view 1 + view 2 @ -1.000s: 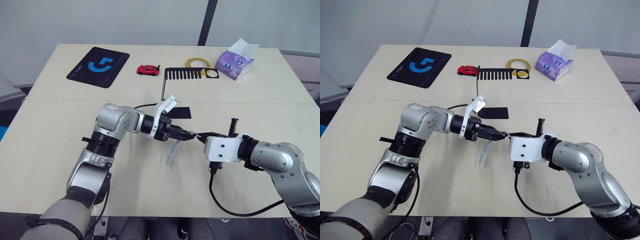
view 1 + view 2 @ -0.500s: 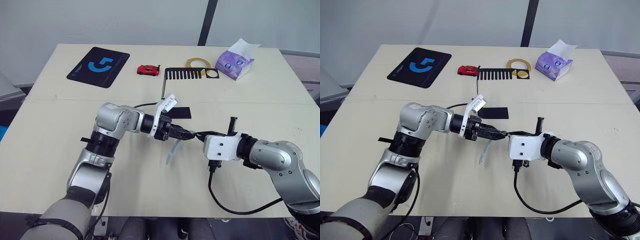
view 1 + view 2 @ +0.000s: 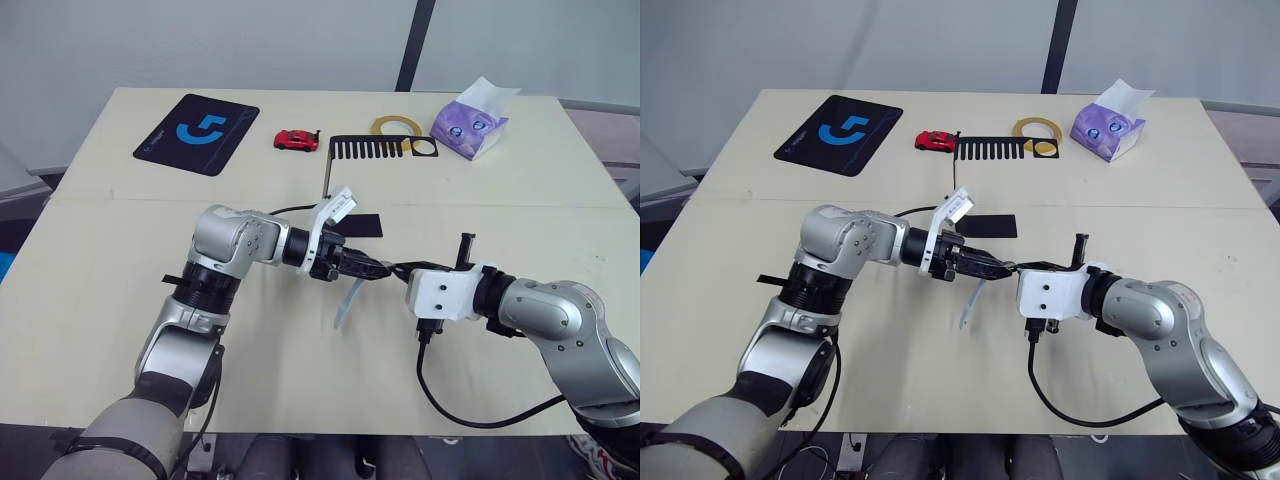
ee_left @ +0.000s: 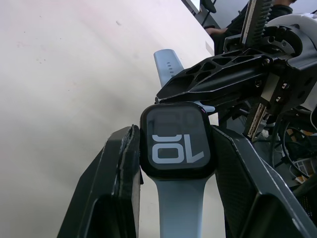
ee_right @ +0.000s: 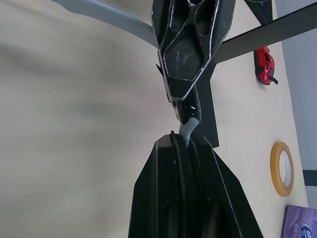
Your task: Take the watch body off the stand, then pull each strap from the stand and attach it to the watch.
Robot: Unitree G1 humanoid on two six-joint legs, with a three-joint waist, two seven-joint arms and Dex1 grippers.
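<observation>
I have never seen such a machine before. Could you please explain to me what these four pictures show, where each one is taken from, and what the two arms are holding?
It is a humanoid robot with two silver arms. Two pictures look down from its head over a pale table. The other two come from small cameras on the wrists, looking along each gripper's black fingers.

The left gripper is shut on the watch body, a small black case whose screen shows light marks. One pale blue-grey strap hangs from it. The right gripper is shut on the second strap, at the watch's other edge.

Farther back stand the stand, a red toy car, a black mouse pad, a tape roll and a purple tissue pack.
</observation>
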